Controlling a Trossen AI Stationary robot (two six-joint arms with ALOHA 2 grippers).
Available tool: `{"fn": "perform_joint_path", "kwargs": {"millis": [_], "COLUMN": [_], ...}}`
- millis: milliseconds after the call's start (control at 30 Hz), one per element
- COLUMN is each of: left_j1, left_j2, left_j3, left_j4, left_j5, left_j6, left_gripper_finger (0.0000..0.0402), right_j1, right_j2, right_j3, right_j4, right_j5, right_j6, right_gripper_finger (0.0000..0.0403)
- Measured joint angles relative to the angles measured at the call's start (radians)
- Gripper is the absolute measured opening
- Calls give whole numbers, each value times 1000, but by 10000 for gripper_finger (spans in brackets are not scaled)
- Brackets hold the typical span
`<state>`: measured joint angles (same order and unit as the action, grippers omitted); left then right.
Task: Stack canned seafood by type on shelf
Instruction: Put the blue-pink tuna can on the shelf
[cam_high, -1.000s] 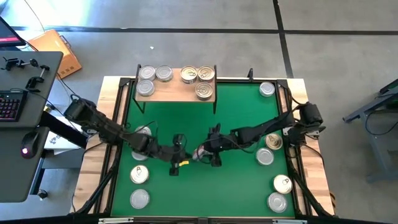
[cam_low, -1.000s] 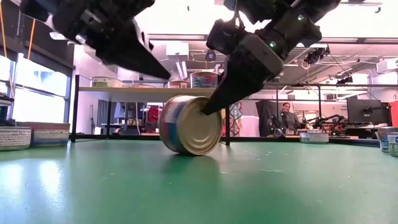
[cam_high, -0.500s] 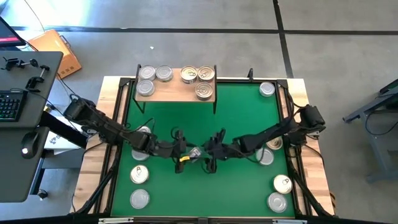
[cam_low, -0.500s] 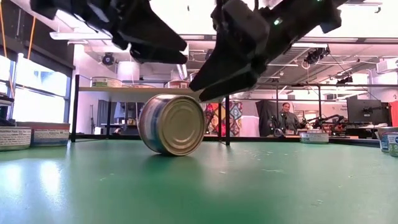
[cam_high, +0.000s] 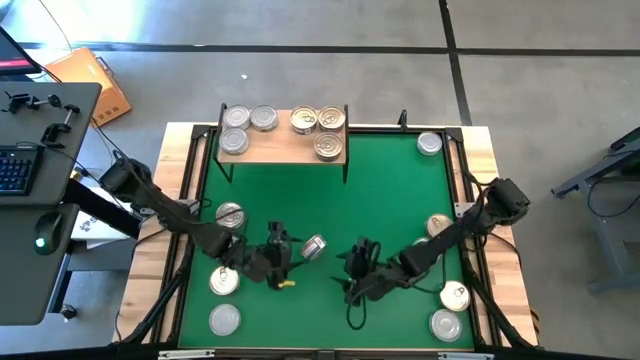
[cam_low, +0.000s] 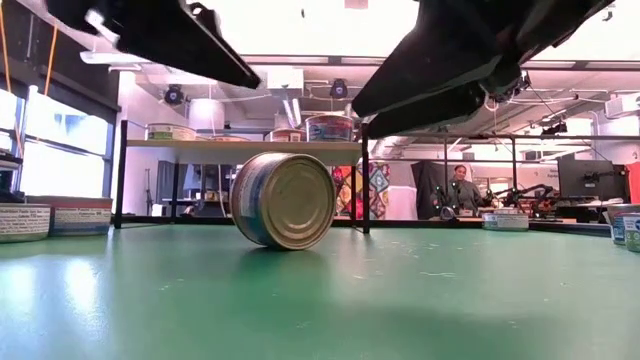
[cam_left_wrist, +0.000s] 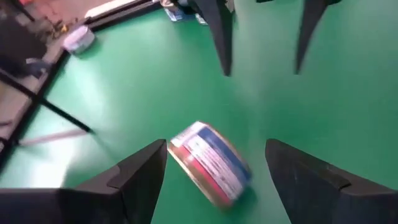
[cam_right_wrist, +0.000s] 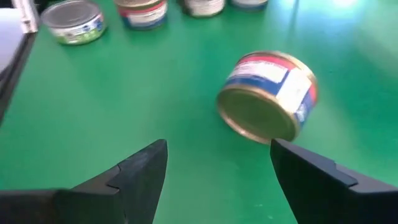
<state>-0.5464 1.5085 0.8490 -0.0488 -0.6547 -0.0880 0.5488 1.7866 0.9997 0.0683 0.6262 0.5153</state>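
One tin of canned seafood (cam_high: 313, 246) stands tilted on its rim on the green mat, gold end toward the near edge (cam_low: 283, 200). My left gripper (cam_high: 283, 256) is open just left of it, and the tin (cam_left_wrist: 210, 163) lies beyond its fingertips. My right gripper (cam_high: 355, 270) is open to the tin's near right, with the tin (cam_right_wrist: 268, 96) ahead of it. Neither touches it. The shelf (cam_high: 283, 150) at the far edge carries several tins, silver ones (cam_high: 235, 118) on the left and gold ones (cam_high: 331, 119) on the right.
Loose tins lie along the mat's left side (cam_high: 229, 215), (cam_high: 223, 280) and right side (cam_high: 428, 144), (cam_high: 455, 296). The mat's middle, between the shelf and the tilted tin, holds nothing else. A wooden frame (cam_high: 490, 190) borders the mat.
My left gripper has opened but barely moved. My right gripper has swung away from the tin toward the near right edge and turned. The tin has rolled a little to the left and stays on its rim.
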Motion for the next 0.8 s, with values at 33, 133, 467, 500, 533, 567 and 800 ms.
{"fn": "perform_joint_path", "kwargs": {"millis": [33,133,467,500,533,567,800], "left_j1": [-14,-63,-29,-3,25,56,187], "left_j2": [0,0,0,0,0,0,4], "left_j3": [0,-1,-1,-1,-1,-1,-1], "left_j4": [-16,-83,-61,-41,-20,-2,-20], "left_j5": [-13,-115,-114,-68,-25,27,261], "left_j6": [-32,-120,-147,-144,-144,-150,-242], "left_gripper_finger": [268,268,268,268,269,269,269], "right_j1": [1,2,1,1,1,1,1], "right_j2": [0,0,0,0,0,0,0], "right_j3": [0,0,0,0,0,0,0], "right_j4": [-4,-4,3,3,3,3,6], "right_j5": [19,30,65,65,65,65,65], "right_j6": [2,10,57,63,68,72,72], "right_gripper_finger": [280,279,279,279,279,279,279]}}
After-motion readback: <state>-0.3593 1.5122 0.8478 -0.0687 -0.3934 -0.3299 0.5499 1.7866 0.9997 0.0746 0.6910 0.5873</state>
